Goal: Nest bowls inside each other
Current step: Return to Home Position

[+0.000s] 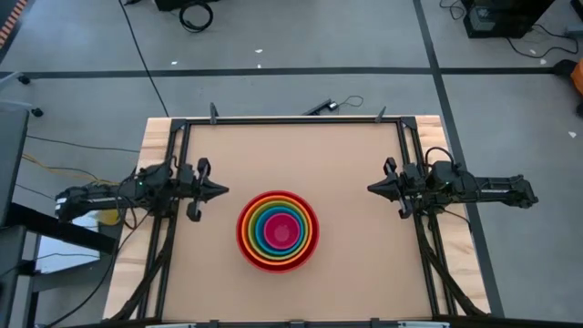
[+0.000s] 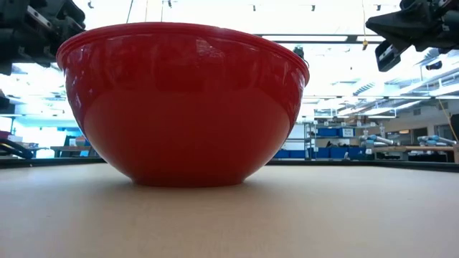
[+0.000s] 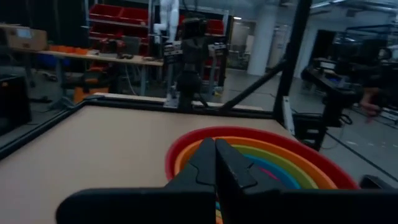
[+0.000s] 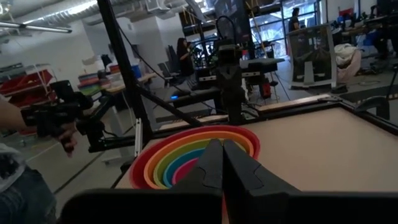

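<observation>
The bowls [image 1: 278, 230] sit nested in one stack on the table, near its front middle: red outermost, then orange, lime green, blue, and pink in the centre. The low view shows only the red bowl [image 2: 183, 104], resting on its base. My left gripper [image 1: 224, 190] hovers shut above the table at the left, pointing level toward the stack. My right gripper [image 1: 371, 189] hovers shut at the right, pointing level toward the table's middle. Each wrist view shows the shut fingers, left [image 3: 214, 163] and right [image 4: 222, 163], with the stack of bowls [image 3: 286, 158] [image 4: 186, 155] beyond.
A black frame [image 1: 291, 118] runs round the tabletop's far and side edges. Bare board lies all round the stack. A person's hand [image 4: 65, 140] shows beyond the table in the right wrist view.
</observation>
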You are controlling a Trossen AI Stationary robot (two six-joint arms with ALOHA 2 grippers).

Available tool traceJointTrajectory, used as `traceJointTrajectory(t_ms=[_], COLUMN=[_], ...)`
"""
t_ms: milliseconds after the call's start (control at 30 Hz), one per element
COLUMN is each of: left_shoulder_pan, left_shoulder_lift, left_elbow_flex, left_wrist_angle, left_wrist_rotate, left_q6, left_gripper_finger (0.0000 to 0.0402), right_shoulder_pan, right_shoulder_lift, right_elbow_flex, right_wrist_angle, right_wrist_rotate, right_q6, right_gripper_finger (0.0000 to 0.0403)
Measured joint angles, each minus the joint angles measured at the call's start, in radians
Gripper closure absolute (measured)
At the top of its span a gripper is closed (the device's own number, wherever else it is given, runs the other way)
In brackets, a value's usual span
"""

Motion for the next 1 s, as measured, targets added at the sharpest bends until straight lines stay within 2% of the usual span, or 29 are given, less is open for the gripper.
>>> traceJointTrajectory(t_ms=[233, 400, 667, 900, 1000], left_shoulder_pan=[-0.023, -0.023, -0.024, -0.024, -0.026], left_shoulder_lift=[0.000, -0.003, -0.010, -0.025, -0.024], left_elbow_flex=[-0.003, -0.096, -0.096, -0.096, -0.097], left_wrist_angle=[-0.001, 0.161, 0.184, 0.174, 0.164], left_wrist_rotate=[-0.014, -0.019, -0.040, -0.037, -0.037], left_q6=[0.012, -0.062, -0.015, -0.022, -0.026], left_gripper_finger=[0.0401, 0.0401, 0.0401, 0.0401, 0.0401], right_shoulder_pan=[0.000, 0.000, 0.000, -0.001, -0.002], right_shoulder_lift=[-0.007, -0.039, -0.170, -0.175, -0.175], right_elbow_flex=[0.000, 0.000, 0.000, 0.016, -0.013], right_wrist_angle=[-0.068, -0.117, -0.140, -0.276, -0.230], right_wrist_rotate=[-0.012, -0.007, -0.008, -0.016, 0.004], right_q6=[-0.010, -0.018, -0.030, -0.040, -0.059], right_gripper_finger=[0.0398, 0.0398, 0.0398, 0.0398, 0.0398])
